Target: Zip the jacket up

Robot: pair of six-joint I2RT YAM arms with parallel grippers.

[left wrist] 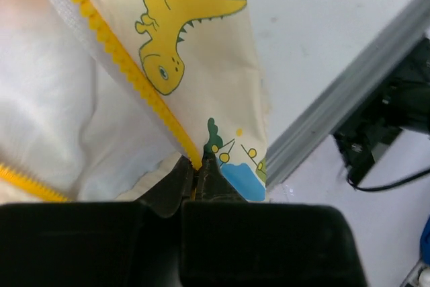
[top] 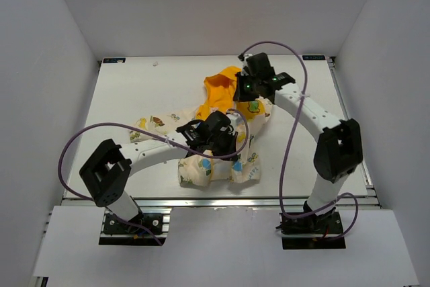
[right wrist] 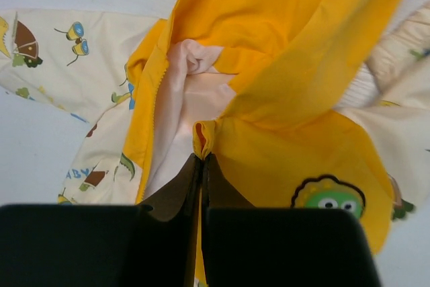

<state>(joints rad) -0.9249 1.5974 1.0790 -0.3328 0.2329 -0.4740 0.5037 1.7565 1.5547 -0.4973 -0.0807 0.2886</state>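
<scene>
White tabletop [top: 134, 85] lay under everything, and both your pincers were clamped on cloth. Your left gripper [left wrist: 199, 166] had its tips pressed together on the low end of the yellow zipper [left wrist: 127, 65]. Your right gripper [right wrist: 201, 159] was pinched on a yellow fold near the collar.

The danger, as I judged it, sat at your left tips. I could not tell whether they held a slider or only the tape. If it was only tape, a pull would have dragged the whole garment instead of meshing teeth. A slack or off-line hold on the right would have let the front bunch, and the pale lining (loose right beside the teeth) could have snagged.

From the left tips the zipper ran off toward 11 o'clock, with the dinosaur print at 12 and bare table at 2. Above the right tips the hood [right wrist: 289, 25] spread from 12 to 2. Overhead, the jacket [top: 201, 169] lay crumpled mid-table between your wrists, hood at 12, hem at 6.
</scene>
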